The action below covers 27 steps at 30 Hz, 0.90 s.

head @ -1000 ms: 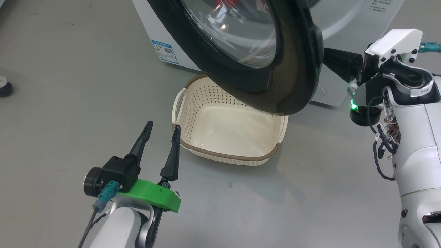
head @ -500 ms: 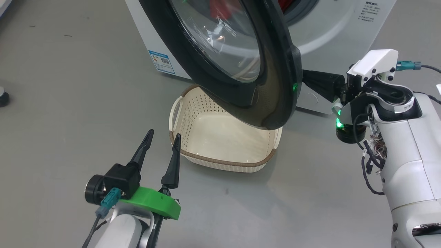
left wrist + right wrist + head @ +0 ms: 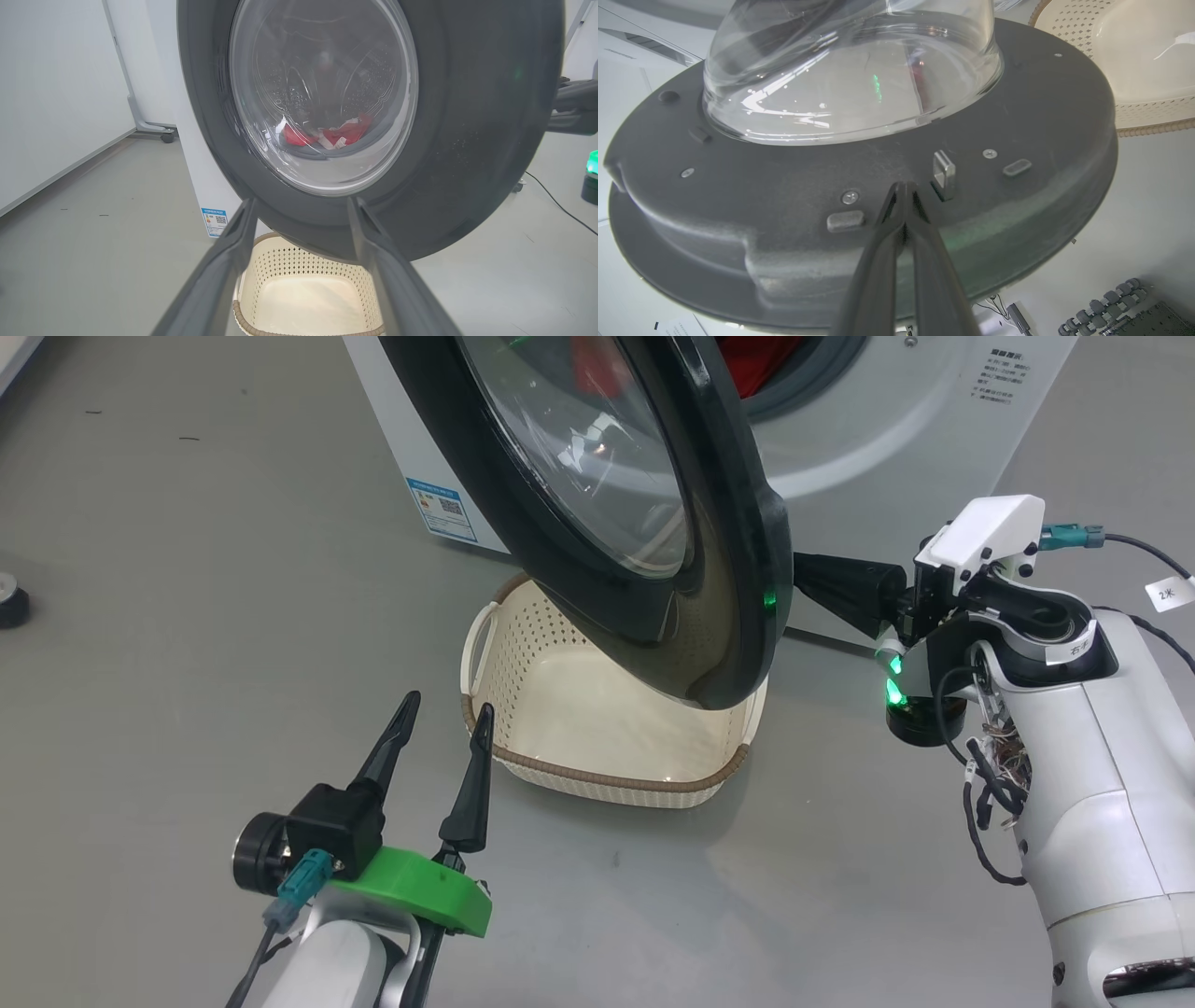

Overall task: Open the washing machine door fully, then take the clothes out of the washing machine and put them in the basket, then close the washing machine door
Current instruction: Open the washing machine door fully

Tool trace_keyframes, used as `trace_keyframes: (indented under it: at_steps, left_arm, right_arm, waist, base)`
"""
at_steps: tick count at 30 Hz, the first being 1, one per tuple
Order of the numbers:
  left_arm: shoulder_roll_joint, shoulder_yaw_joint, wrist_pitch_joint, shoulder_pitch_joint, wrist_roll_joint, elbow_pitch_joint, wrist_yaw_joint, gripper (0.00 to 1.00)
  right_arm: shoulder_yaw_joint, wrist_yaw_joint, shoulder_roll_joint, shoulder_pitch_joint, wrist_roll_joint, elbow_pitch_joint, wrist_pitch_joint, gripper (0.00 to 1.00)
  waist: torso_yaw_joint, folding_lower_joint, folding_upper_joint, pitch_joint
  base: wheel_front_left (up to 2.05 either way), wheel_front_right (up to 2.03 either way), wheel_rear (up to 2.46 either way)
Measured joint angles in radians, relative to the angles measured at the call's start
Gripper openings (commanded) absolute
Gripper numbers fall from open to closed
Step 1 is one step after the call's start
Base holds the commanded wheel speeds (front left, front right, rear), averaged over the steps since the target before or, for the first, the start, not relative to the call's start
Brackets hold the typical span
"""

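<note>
Right fingers pinched shut, holding nothing, tips against the washing machine door on its matte inner face, just beside the metal latch. Door lies left of them, half open, hanging over the basket (perforated cream plastic, empty). Next push looks leftward; right arm is nearer. Left fingers spread wide, empty, by the basket's near-left corner. Red clothes sit in the drum.

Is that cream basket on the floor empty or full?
Empty: the basket shows a bare cream bottom, and the red clothes lie inside the washing machine.
</note>
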State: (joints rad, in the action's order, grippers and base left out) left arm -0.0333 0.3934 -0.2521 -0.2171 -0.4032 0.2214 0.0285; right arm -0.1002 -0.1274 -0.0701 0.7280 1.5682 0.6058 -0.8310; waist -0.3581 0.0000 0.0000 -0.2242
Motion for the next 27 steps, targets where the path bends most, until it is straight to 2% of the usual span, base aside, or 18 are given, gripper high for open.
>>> trace_keyframes:
  at_steps: [6,27]
  left_arm:
    - [0.000,0.002,0.000,0.010,0.003,0.000,-0.002,1.00]
    - [0.000,0.011,0.000,0.012,0.003,0.000,-0.005,1.00]
  right_arm:
    - [-0.013,0.000,-0.002,-0.002,0.047,-0.009,0.002,0.00]
    - [-0.240,0.000,-0.001,-0.042,0.242,-0.063,0.038,0.00]
  waist:
    - [-0.004,0.0000,0.0000,0.001]
    - [-0.026,0.0000,0.0000,0.001]
  base:
    - [0.00,0.00,0.00]
    - [0.00,0.00,0.00]
